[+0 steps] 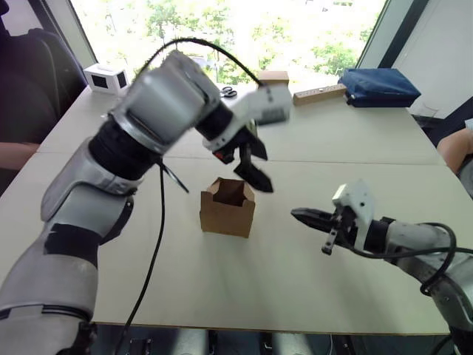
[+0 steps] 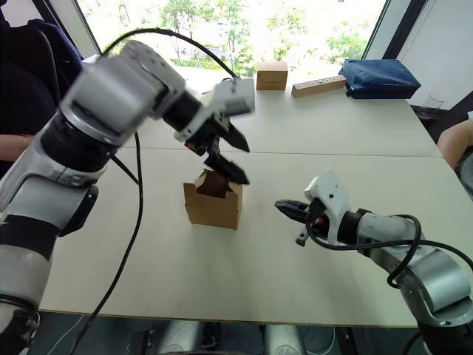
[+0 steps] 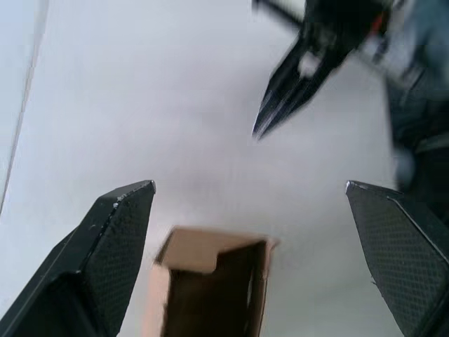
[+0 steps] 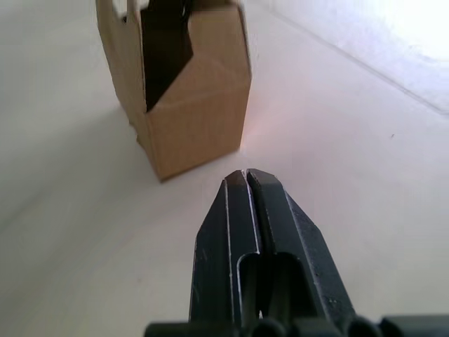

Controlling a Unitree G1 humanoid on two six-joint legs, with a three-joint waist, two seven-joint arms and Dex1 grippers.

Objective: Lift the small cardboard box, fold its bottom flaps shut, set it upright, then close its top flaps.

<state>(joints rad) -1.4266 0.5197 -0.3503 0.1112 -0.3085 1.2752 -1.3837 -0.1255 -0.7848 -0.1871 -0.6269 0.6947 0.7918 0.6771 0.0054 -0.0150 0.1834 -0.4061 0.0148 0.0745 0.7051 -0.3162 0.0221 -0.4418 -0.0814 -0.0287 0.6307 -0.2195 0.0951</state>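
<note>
The small cardboard box point(image 1: 228, 208) stands upright near the middle of the table point(image 1: 310, 281), its top flaps point(image 1: 230, 189) raised and its dark interior exposed. My left pincer point(image 1: 252, 164) hangs just above the box's open top, toward its right side; its two black fingers point(image 3: 116, 232) are spread wide and hold nothing, with the box's opening visible between them in the left wrist view. My right pincer point(image 1: 310, 219) is low over the table, to the right of the box and apart from it, tip pointing toward the box; its fingers point(image 4: 263, 210) are pressed together and empty. Along the far edge of the table lie a squarer brown box point(image 2: 272, 75), a wooden block point(image 2: 318, 86), a dark blue bag point(image 2: 378, 78), a white box point(image 1: 106, 77) and scissors point(image 1: 228, 92).
</note>
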